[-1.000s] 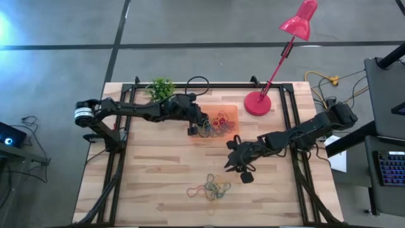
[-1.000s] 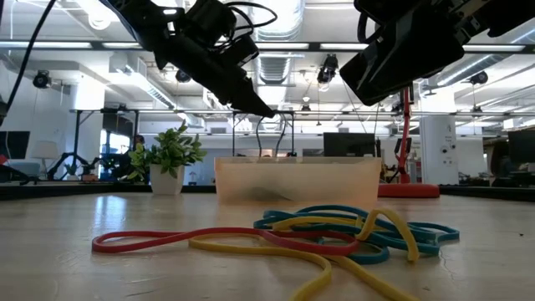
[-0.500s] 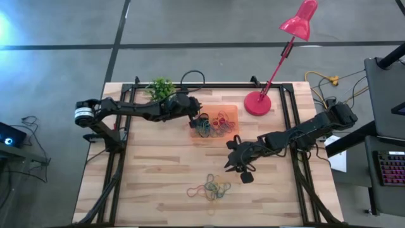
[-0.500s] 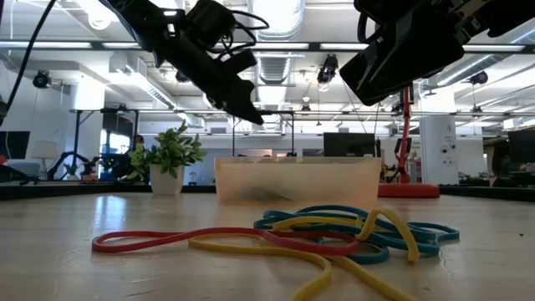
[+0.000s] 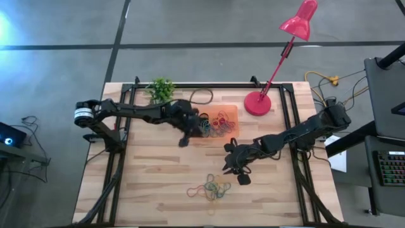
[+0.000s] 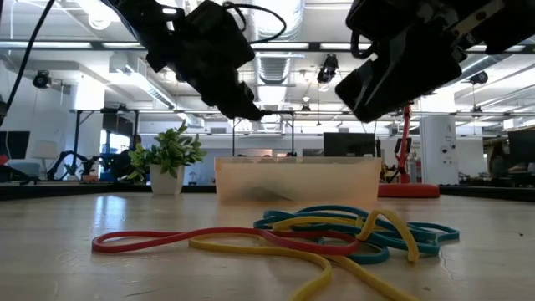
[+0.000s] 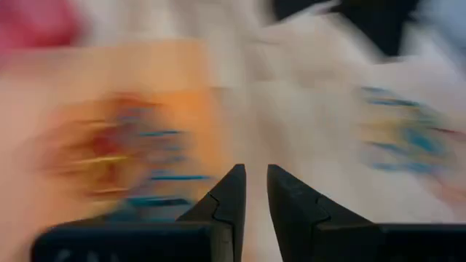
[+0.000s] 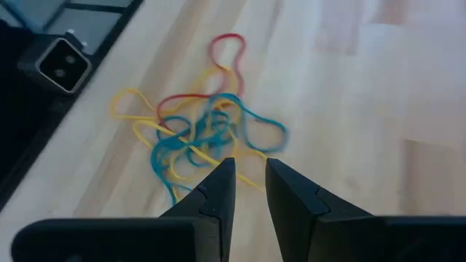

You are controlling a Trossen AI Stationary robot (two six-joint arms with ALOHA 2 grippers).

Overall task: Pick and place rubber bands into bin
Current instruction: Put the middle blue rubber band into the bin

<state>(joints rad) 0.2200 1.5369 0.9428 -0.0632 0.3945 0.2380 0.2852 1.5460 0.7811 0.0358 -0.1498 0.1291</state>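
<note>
Loose rubber bands [image 5: 209, 188], light, limp and tangled, lie at 6 o'clock on bench; right claw [image 8: 247, 185] nearly closed, empty, should pinch an outer loop.

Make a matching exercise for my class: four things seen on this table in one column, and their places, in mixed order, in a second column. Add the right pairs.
Things
1. bin
2. loose rubber bands
3. lamp base
4. potted plant

Places
A. far edge of the table, on the left arm's side
B. bare wood near the front edge
C. beside the bin, towards the right arm's side
D. mid-table, holding a heap of bands, with the left tool at its side

Pairs: 1-D, 2-B, 3-C, 4-A
</note>
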